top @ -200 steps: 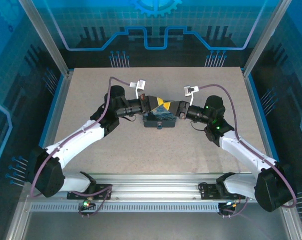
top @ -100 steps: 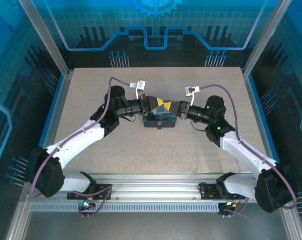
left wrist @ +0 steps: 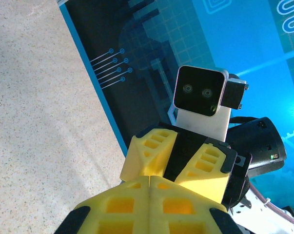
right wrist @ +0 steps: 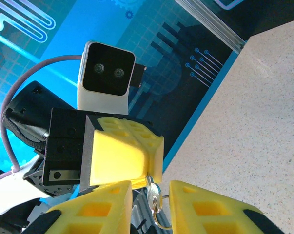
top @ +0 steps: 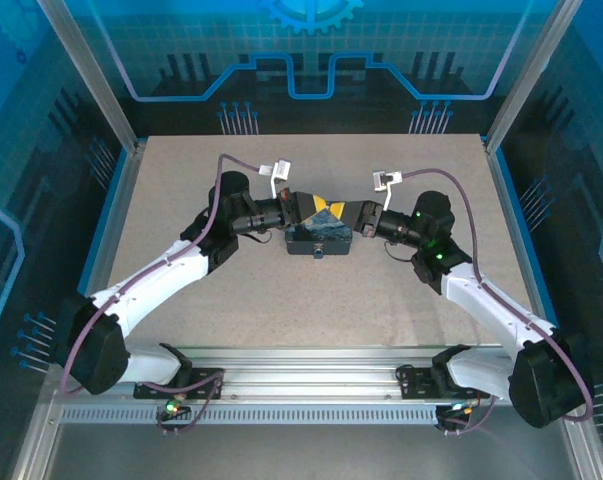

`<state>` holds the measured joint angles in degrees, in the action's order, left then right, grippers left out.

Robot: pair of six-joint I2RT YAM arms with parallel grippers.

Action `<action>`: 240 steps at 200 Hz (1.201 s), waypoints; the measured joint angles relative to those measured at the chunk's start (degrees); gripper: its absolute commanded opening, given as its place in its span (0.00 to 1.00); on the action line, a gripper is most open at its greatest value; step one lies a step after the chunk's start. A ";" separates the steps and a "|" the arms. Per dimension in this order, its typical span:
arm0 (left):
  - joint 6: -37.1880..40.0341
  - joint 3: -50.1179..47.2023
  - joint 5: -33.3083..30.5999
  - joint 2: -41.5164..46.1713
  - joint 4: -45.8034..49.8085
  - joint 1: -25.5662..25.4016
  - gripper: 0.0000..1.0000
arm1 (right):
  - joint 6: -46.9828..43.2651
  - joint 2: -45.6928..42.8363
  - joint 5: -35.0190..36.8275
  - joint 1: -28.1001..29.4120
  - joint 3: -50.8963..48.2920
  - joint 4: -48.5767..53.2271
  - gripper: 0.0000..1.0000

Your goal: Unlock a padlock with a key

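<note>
Top external: left gripper (top: pixel 323 207) and right gripper (top: pixel 347 213) meet tip to tip above the tin (top: pixel 319 241); the padlock cannot be picked out.
Left wrist: left pads are pressed together; what they pinch is hidden.
Right wrist: key (right wrist: pixel 151 191) juts from the left fingertips, its long axis roughly upright and its ring (right wrist: pixel 160 218) below. The right fingers stand apart on either side.
Coming move: the right jaws already straddle the key, so closing on it looks likely.

open: table (top: pixel 311 300) near side and flanks | blocked: tin (top: pixel 319 240) beneath left hand (top: pixel 326 207), right hand (top: pixel 349 212) tip-to-tip
</note>
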<state>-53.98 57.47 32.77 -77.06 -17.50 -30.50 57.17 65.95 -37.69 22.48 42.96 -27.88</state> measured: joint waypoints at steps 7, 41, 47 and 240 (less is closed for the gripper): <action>-0.04 0.00 0.00 0.00 0.00 0.00 0.00 | -0.02 0.07 -0.04 0.00 0.00 0.02 0.30; -0.13 0.00 0.00 0.00 -0.04 0.00 0.00 | -0.22 0.79 -0.24 0.07 0.00 0.31 0.20; -0.13 0.00 0.00 0.00 -0.07 0.00 0.00 | -0.22 0.94 -0.26 0.07 0.00 0.39 0.19; 8.61 -3.74 -12.79 5.33 16.59 3.52 0.91 | -15.67 -1.11 5.38 -6.43 4.26 23.74 0.00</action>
<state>-45.36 53.74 19.99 -71.72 -0.91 -26.98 41.50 64.84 -32.32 16.05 47.22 -4.14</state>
